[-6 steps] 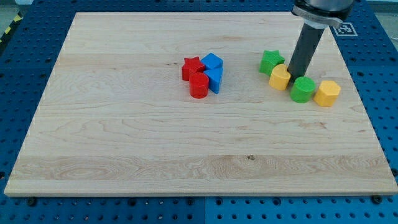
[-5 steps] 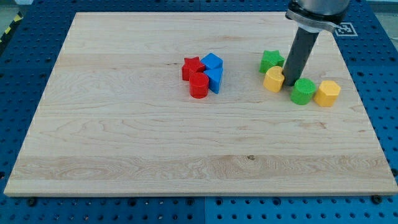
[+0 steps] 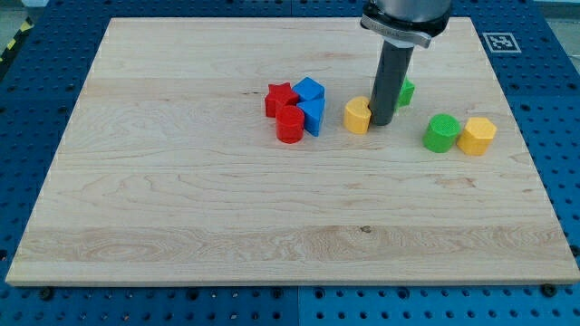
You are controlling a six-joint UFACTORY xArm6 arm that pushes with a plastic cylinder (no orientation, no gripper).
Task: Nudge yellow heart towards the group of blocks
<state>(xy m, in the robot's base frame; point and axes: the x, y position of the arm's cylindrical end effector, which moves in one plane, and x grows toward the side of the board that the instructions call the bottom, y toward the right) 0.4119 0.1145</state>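
The yellow heart (image 3: 357, 115) lies on the wooden board (image 3: 181, 199) a short way to the right of a tight group: a red star (image 3: 280, 98), a red cylinder (image 3: 290, 125) and two blue blocks (image 3: 311, 90) (image 3: 314, 116). My tip (image 3: 381, 123) stands against the heart's right side. The rod hides most of a green star (image 3: 405, 91) behind it.
A green cylinder (image 3: 441, 132) and a yellow hexagon block (image 3: 477, 136) sit side by side to the right of my tip. A marker tag (image 3: 498, 42) lies off the board's top right corner.
My tip has swept to the view's left, pushing the yellow heart away from the green star and green cylinder and close to the red and blue group.
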